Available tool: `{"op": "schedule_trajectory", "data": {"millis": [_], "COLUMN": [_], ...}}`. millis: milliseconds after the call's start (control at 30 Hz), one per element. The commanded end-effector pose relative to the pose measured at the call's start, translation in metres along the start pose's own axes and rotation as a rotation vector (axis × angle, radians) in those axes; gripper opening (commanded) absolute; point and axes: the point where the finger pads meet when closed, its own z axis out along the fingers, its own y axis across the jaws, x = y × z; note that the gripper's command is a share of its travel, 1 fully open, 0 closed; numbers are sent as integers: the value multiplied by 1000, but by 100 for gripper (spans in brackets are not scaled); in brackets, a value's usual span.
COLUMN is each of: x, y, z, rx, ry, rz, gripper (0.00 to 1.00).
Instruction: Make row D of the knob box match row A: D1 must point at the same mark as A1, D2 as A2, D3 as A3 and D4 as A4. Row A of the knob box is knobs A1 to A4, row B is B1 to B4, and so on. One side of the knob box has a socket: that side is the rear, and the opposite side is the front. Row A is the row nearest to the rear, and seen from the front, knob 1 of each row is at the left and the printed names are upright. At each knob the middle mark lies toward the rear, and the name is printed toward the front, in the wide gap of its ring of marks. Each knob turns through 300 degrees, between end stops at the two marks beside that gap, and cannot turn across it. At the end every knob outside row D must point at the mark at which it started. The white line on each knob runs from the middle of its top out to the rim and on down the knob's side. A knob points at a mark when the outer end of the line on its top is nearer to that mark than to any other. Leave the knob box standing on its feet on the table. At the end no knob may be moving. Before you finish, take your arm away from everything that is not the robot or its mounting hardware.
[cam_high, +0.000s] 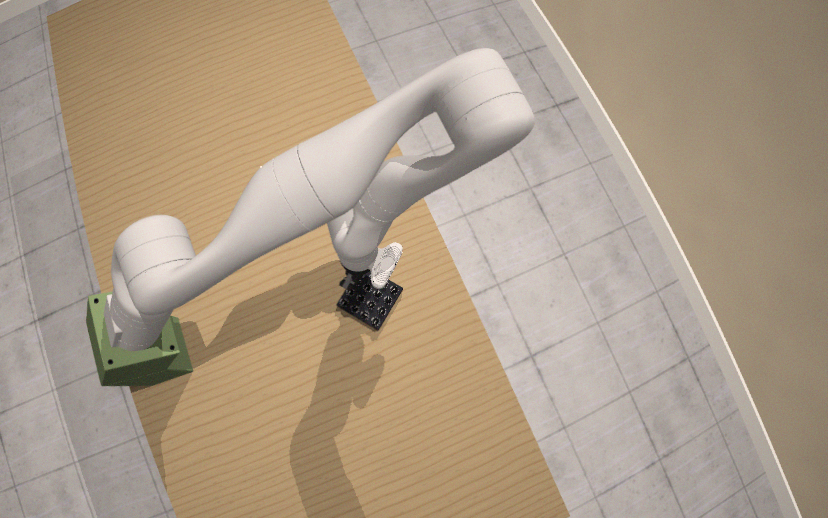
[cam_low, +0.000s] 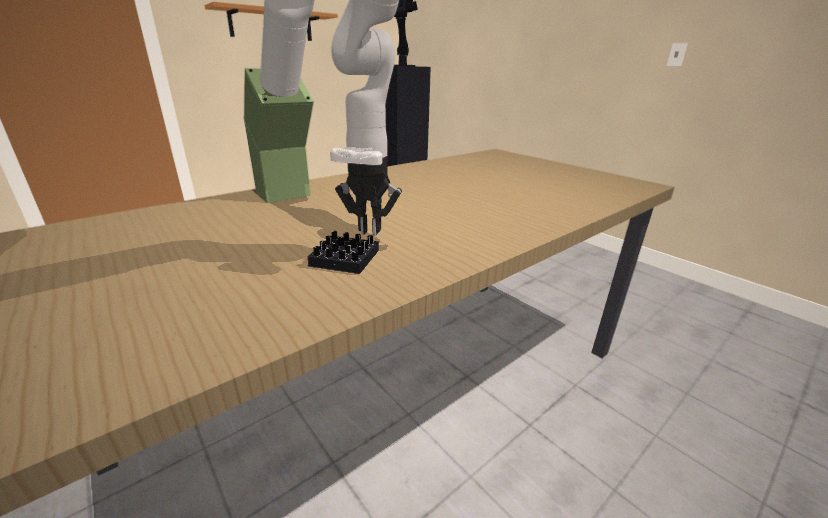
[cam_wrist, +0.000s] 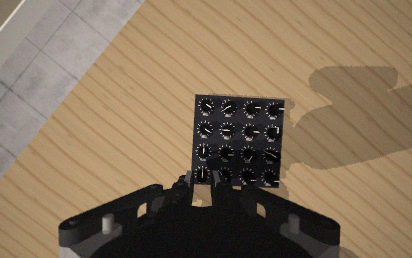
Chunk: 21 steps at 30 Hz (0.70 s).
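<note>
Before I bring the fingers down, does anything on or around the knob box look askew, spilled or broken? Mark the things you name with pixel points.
Nothing stands out. The knob box (cam_high: 367, 304) (cam_low: 335, 265) (cam_wrist: 238, 141) sits flat on the table (cam_high: 244, 427) (cam_low: 213, 317) (cam_wrist: 125, 150), its knobs upright in even rows. I see no spill or breakage, though the gripper (cam_low: 368, 233) (cam_wrist: 202, 179) partly covers the nearest row in the wrist view.

A brown door (cam_low: 85, 109) is set in the beige wall (cam_low: 549, 103) (cam_high: 732, 183), where a switch (cam_low: 676, 54) is mounted. A shelf (cam_low: 244, 8) is held by brackets (cam_low: 230, 23). Below, a black cabinet (cam_low: 410, 113) is partly hidden. The floor (cam_high: 586, 378) (cam_low: 690, 378) (cam_wrist: 45, 65) is tiled in grey.
</note>
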Motion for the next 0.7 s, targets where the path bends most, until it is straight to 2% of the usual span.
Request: {"op": "schedule_trajectory", "data": {"millis": [0,667], "x": [0,0], "y": [0,0], "z": [0,10], "rx": [1,1], "ry": [1,1], "rz": [0,0], "gripper": [19,19]}}
